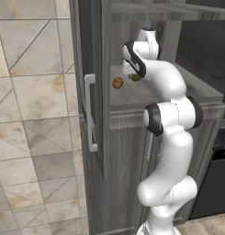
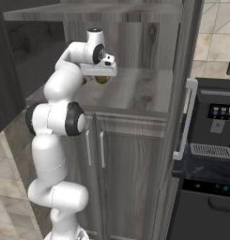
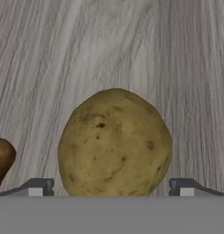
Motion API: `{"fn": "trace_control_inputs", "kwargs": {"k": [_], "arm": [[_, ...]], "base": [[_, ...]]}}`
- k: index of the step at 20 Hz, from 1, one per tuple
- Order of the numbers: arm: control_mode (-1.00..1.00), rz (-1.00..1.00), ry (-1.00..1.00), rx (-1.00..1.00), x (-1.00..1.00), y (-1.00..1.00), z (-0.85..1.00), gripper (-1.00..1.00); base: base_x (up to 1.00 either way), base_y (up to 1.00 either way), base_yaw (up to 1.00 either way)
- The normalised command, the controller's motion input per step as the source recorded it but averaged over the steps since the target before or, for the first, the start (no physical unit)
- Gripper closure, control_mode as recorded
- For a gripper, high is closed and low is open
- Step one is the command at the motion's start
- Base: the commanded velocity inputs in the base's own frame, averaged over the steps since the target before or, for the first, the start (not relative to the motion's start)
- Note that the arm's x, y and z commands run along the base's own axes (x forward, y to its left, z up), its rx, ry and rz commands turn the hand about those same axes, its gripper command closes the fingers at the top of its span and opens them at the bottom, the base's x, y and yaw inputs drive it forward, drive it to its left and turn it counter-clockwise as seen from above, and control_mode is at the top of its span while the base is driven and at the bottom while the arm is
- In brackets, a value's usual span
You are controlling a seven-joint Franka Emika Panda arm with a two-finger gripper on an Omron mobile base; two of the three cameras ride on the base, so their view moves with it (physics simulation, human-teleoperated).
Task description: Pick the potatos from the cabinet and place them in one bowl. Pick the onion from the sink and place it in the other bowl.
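The pincer (image 3: 112,191) is seen with its jaws spread wide, one fingertip on either side of the olive-brown potato (image 3: 115,142), which lies on the wood-grain shelf (image 3: 131,50) inside the cabinet (image 1: 93,41). In the hand view the potato sits squarely between the two tips; whether either tip touches its skin cannot be told, and nothing is pinched yet. The orange-brown potato (image 1: 117,83) rests on the same shelf, just beside the olive-brown one, on the side nearer the open cabinet door with the pale bar handle (image 1: 89,112). In the right base view the hand is seen lowered right over the olive-brown potato, which peeks out beneath it.

The step in hand is judged to be the first pick: the olive-brown potato is framed for a grasp but has not been taken. Both potatoes remain in the cabinet, so the task is judged to be near its start.

The next move is judged to call for the jaws to be pressed together on the olive-brown potato, evenly on its rounded flanks so that it is not squeezed out sideways. Care would be needed that the neighbouring orange-brown potato is not nudged along the shelf. The potato would then have to be lifted clear and drawn out past the cabinet door without being knocked against it.
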Motion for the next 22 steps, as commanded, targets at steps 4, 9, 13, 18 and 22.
{"fn": "trace_control_inputs", "kwargs": {"k": [4, 9, 13, 18, 22], "arm": [[-1.0, 0.0, 0.0, 0.0, 0.28, 0.0, 0.0, -1.0], [-1.0, 0.0, 0.0, 0.0, 0.21, -0.01, -0.01, -1.0], [-1.0, 0.0, 0.0, 0.0, 0.11, 0.0, -0.2, -1.0], [-1.0, 0.0, 0.0, 0.0, 0.03, -0.03, -0.32, -1.0], [-1.0, 0.0, 0.0, 0.0, 0.06, 0.0, -0.4, 1.0]], "base": [[0.0, 0.0, 0.0], [0.0, 0.0, 0.0], [0.0, 0.0, 0.0], [0.0, 0.0, 0.0], [0.0, 0.0, 0.0]]}}
